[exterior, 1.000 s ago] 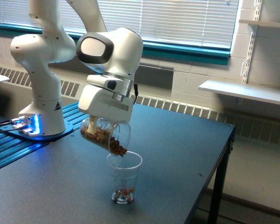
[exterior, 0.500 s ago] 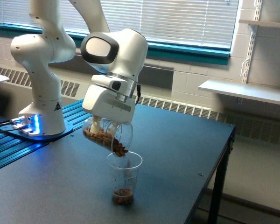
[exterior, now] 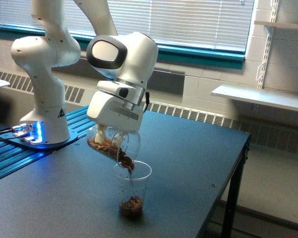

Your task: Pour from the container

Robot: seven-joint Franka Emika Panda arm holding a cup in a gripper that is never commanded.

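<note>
My gripper (exterior: 108, 135) is shut on the container (exterior: 113, 145), a clear smooth cup lying tilted steeply with its rim down toward the exterior view's right. Brown nut-like pieces fill its lower side and spill from the rim. Directly under that rim stands a thin tapered clear cup (exterior: 132, 189) with small dots on its wall, upright on the dark table (exterior: 188, 163). A layer of brown pieces lies in that cup's bottom. The fingers are mostly hidden behind the white hand housing.
The arm's white base (exterior: 43, 116) stands on a blue-lit rail at the exterior view's left. The table's edge and a leg run down at the exterior view's right. A radiator and a window with blinds line the wall behind.
The container has tipped a little further. More brown pieces have fallen, and the pile in the dotted cup's bottom has grown.
</note>
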